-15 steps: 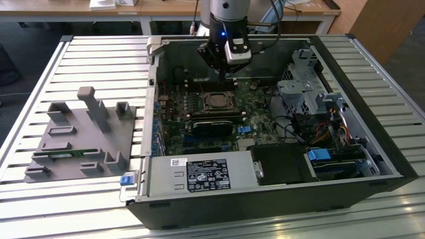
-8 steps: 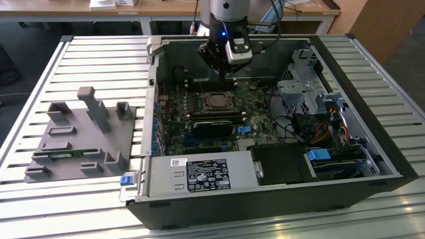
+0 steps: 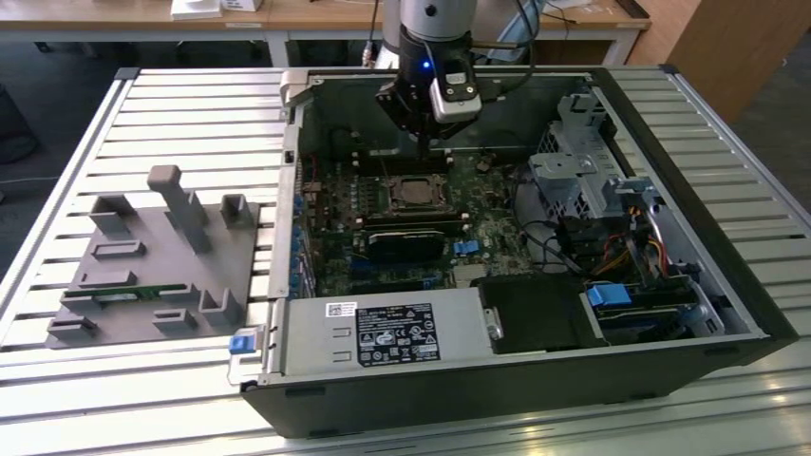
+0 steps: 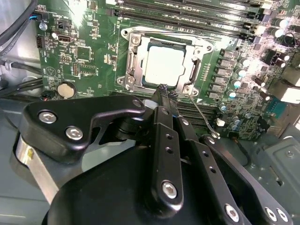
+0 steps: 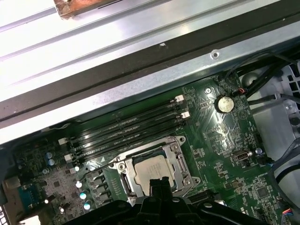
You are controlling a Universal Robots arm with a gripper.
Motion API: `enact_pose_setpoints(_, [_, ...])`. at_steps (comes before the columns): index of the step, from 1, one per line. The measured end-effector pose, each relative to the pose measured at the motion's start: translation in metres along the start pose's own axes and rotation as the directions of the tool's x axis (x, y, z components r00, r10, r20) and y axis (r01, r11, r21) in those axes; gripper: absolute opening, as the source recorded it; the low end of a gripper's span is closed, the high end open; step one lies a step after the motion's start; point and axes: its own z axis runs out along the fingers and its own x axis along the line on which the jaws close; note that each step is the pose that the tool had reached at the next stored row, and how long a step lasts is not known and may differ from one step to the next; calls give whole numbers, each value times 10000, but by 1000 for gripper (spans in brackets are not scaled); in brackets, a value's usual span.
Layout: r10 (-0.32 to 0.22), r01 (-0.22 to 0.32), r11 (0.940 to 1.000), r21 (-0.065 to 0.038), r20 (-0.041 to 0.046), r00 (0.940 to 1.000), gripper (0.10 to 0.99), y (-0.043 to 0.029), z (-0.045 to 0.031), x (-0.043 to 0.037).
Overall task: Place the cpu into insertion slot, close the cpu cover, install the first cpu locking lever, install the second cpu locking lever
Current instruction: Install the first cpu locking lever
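Note:
The cpu (image 4: 164, 64) (image 5: 149, 169) (image 3: 412, 193) lies flat in the insertion slot (image 4: 194, 70) on the green board, its silver-grey top showing. The cpu cover (image 4: 137, 58) (image 5: 174, 154) is down around it as a silvery frame. A thin wire locking lever (image 4: 205, 121) sticks out from the socket's corner, away from the frame, beside my fingers. My gripper (image 4: 162, 90) (image 5: 159, 181) (image 3: 424, 152) hangs above the socket. Its black fingers are shut together with nothing between them.
Long black memory slots (image 5: 126, 130) (image 4: 187, 9) run beside the socket. A coin battery (image 4: 65, 89) sits on the board. The case walls (image 3: 685, 190), drive cage (image 3: 571, 171) and power supply (image 3: 380, 332) surround the board. A grey fixture (image 3: 152, 256) stands outside the case.

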Motion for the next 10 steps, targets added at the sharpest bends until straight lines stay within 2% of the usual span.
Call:
enact_pose_setpoints(4, [-111, 111, 9999, 0, -3, 9999, 118, -15, 0, 40])
enact_pose_setpoints(7, [-570, 570, 9984, -2, -13, 9984, 118, -16, 1, 41])
enact_pose_setpoints(10, [-1123, 1123, 9937, -6, -24, 9937, 118, -16, 3, 41])
